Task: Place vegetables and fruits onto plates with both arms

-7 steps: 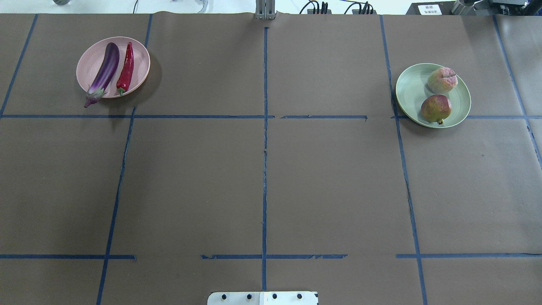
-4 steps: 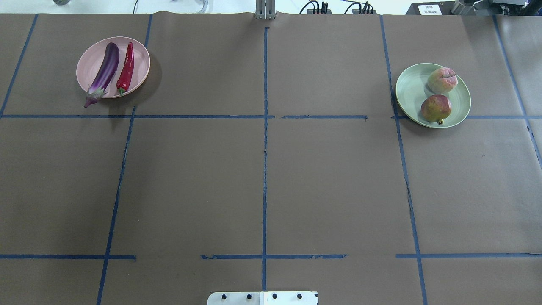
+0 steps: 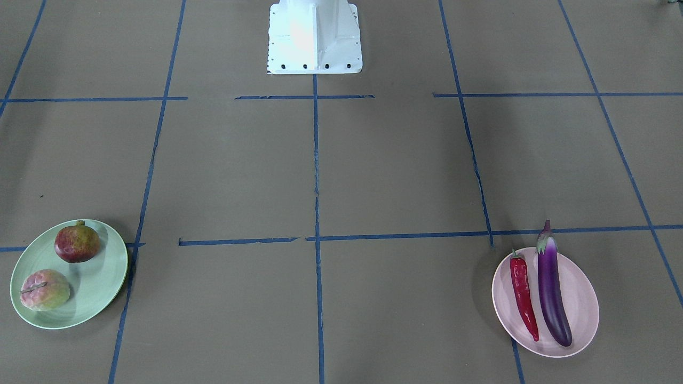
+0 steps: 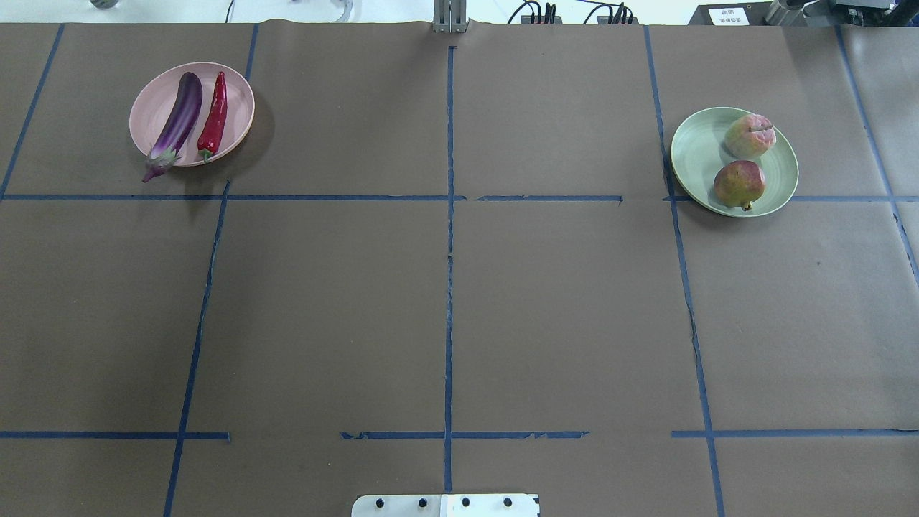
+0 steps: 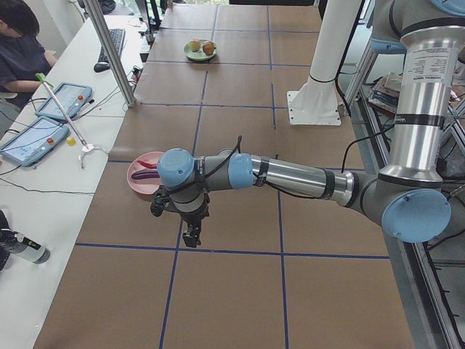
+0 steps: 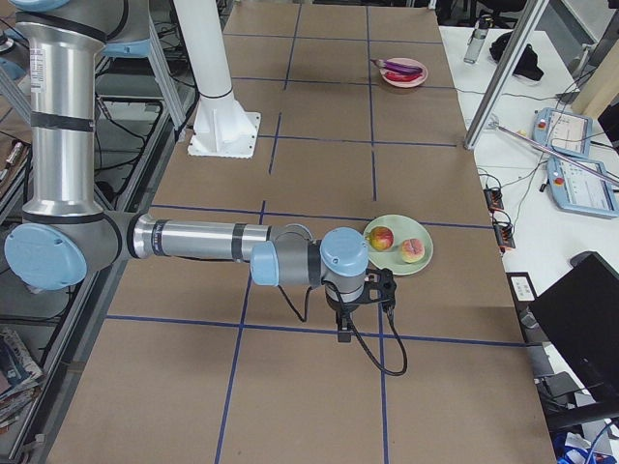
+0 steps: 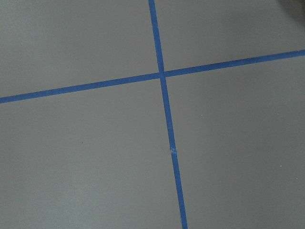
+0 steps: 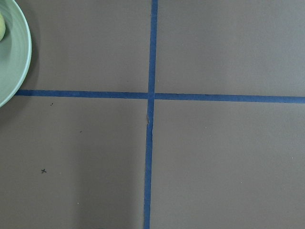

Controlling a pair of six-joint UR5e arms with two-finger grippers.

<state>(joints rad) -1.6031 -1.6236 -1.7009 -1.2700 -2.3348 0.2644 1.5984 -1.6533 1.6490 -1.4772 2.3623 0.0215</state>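
Observation:
The purple eggplant (image 4: 177, 118) and the red chili pepper (image 4: 214, 115) lie side by side on the pink plate (image 4: 238, 108) at the far left. The eggplant's cap hangs over the rim. The pomegranate (image 4: 739, 184) and the peach (image 4: 749, 136) sit on the mint green plate (image 4: 696, 154) at the far right. My left gripper (image 5: 191, 236) hangs over the table a little short of the pink plate (image 5: 136, 174). My right gripper (image 6: 343, 333) hangs beside the green plate (image 6: 398, 259). Both show only in side views, so I cannot tell if they are open or shut.
The table is covered in brown paper with a blue tape grid (image 4: 449, 287). The white base block (image 3: 315, 37) stands at the robot's side. The green plate's rim (image 8: 14, 52) shows in the right wrist view. Operators' tablets (image 5: 33, 138) lie on a side desk.

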